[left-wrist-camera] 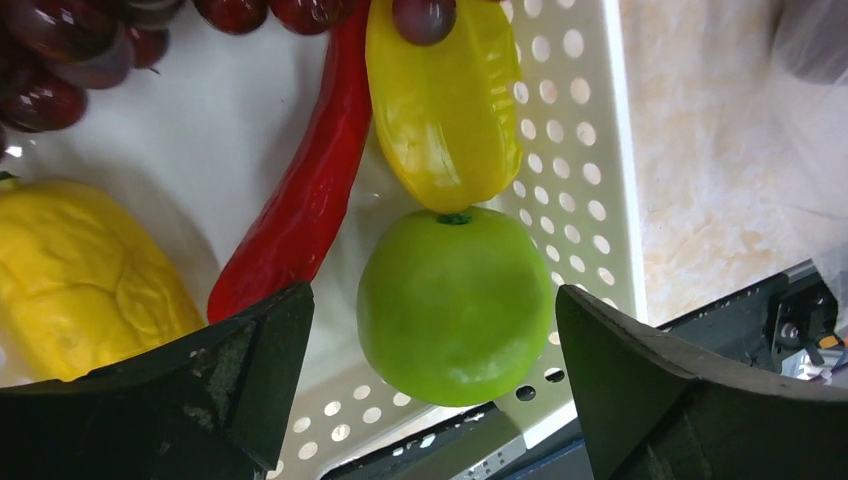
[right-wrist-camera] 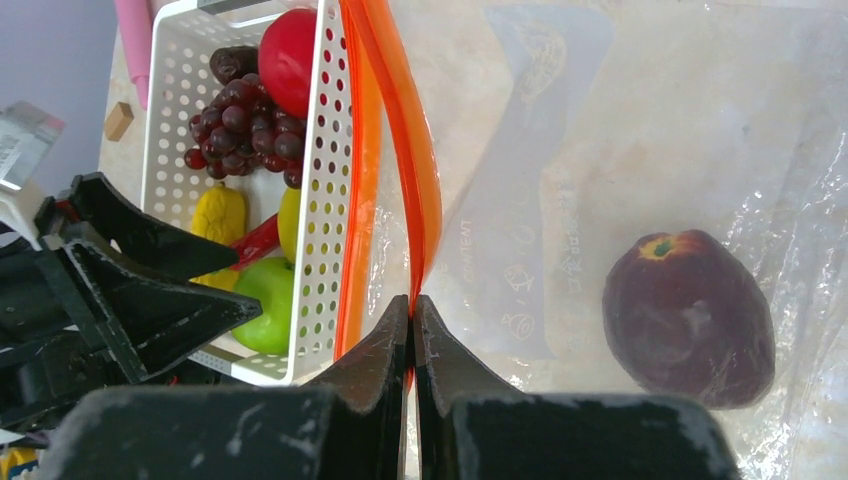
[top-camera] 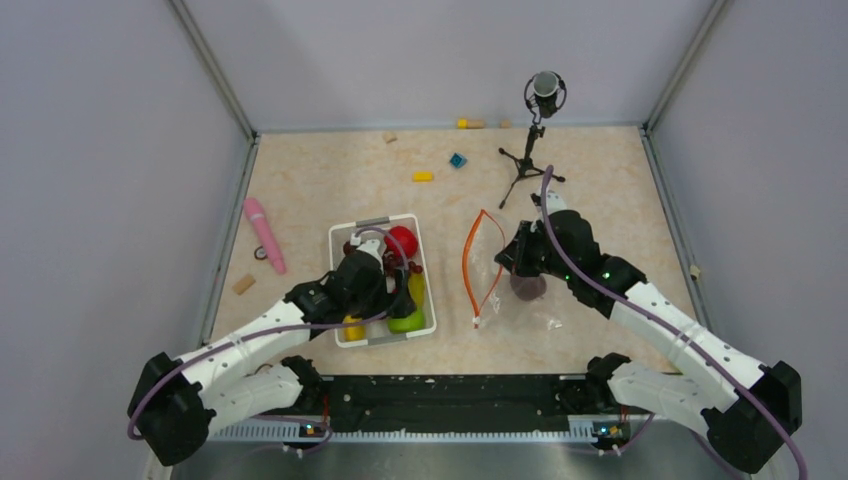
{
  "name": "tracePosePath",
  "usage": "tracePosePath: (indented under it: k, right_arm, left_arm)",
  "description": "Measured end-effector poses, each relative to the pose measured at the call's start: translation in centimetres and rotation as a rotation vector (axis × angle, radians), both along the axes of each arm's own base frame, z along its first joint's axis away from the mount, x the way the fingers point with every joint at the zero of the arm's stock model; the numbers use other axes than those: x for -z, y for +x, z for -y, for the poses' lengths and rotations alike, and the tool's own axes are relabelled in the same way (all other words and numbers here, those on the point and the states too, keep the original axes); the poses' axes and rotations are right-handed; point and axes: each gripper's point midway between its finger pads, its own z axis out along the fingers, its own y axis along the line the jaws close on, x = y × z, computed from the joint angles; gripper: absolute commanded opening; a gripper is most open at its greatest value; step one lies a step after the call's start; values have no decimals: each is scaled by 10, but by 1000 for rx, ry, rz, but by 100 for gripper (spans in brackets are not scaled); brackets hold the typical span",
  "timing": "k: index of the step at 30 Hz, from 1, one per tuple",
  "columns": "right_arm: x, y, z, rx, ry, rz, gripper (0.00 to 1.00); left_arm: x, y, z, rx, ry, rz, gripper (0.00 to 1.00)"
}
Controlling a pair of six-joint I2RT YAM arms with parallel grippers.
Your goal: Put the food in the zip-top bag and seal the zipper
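Note:
In the white basket (top-camera: 345,240) lie a red apple (top-camera: 402,240), dark grapes (right-wrist-camera: 245,125), a red chili (left-wrist-camera: 300,200), two yellow pieces (left-wrist-camera: 445,110) and a green fruit (left-wrist-camera: 455,290). My left gripper (left-wrist-camera: 432,295) hangs open inside the basket, one finger either side of the green fruit, not touching it. The clear zip-top bag (top-camera: 545,315) lies to the right of the basket with a maroon fruit (right-wrist-camera: 688,318) inside. My right gripper (right-wrist-camera: 412,300) is shut on the upper lip of the orange zipper (right-wrist-camera: 400,130) and holds the mouth apart.
A pink stick (top-camera: 264,233) and a wooden block (top-camera: 243,284) lie left of the basket. Small yellow (top-camera: 423,177) and blue (top-camera: 457,160) blocks sit behind it. A microphone on a tripod (top-camera: 530,150) stands just behind the bag. Walls enclose the table.

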Motion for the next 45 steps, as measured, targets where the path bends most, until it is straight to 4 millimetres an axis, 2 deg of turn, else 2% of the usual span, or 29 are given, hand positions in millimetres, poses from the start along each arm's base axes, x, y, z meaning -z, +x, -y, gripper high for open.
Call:
tracePosePath:
  k: [8,10,13,20,26,32,38,41,45]
  right_arm:
    - [1,0,1,-10,-11,8,0]
    - [1,0,1,-11,-14,10,0]
    - [1,0,1,-13,-16,12,0]
    - [3,1,1,-13,-20,8,0]
    - [3,1,1,-16,-22,10,0]
    - [3,0,1,-22,-29,15,0]
    - [2,-2,-2,-40,-18,17,0]
    - [1,-5,-5,-60,4,24,0]
    - [-3,-9,-9,-91,32,29,0]
  left_arm:
    - [22,-13,10,55,11,-116,94]
    - [25,-15,11,67,13,-135,91]
    - [29,-19,12,87,18,-161,80]
    - [29,-20,14,107,19,-166,38]
    - [22,-22,9,97,27,-152,25]
    - [-7,-8,-3,23,27,-40,22]
    - [-60,11,-3,-34,-80,154,22]
    - [-90,20,7,-25,-179,254,22]
    - [-122,28,32,47,-308,347,22]
